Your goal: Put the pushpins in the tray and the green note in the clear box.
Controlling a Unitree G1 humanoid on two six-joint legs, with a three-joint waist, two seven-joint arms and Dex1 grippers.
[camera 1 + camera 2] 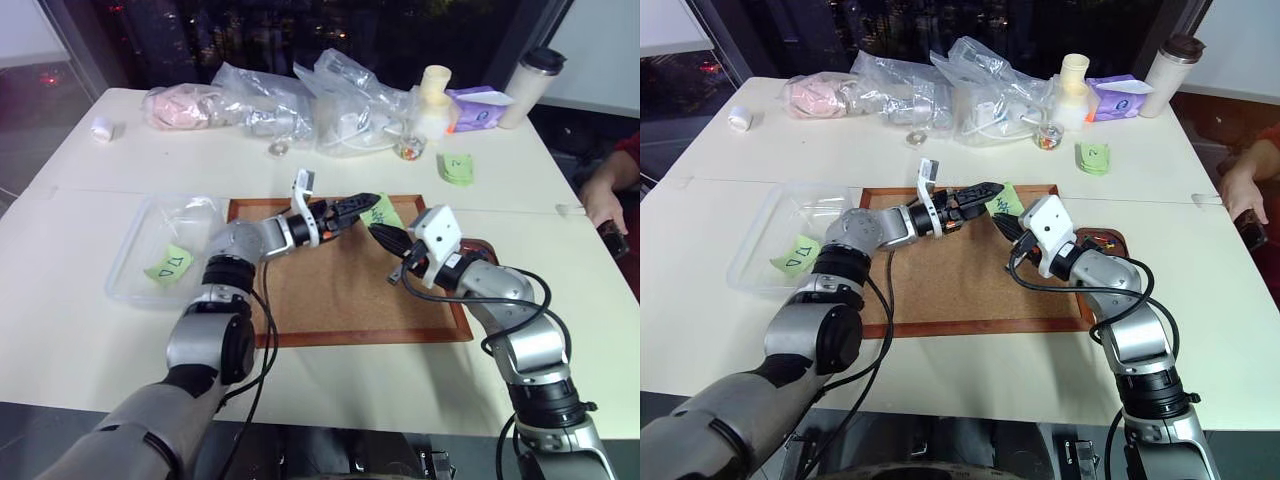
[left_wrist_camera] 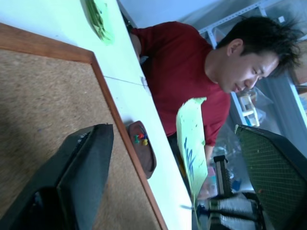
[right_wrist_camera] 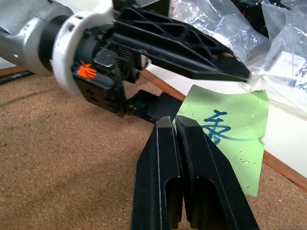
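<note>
A cream table (image 1: 120, 330) stands before dark windows, with crinkly clear bags (image 1: 270, 100) at its far edge. Above the wood-framed corkboard (image 1: 330, 290) the right gripper (image 3: 178, 125), jaws pressed shut, pinches the green note (image 3: 230, 129), a thin paper square standing on edge. The left gripper (image 1: 985, 192) gapes open around the note. The pushpins (image 2: 140, 139) lie in the oval brown tray (image 2: 144, 153). The clear box (image 1: 150, 230) sits left of the board.

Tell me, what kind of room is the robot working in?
Probably an office or lab workroom. A big white table holds a corkboard, sticky notes such as the green note, and a travel cup. Metal shelving stands behind a person sitting close by.
</note>
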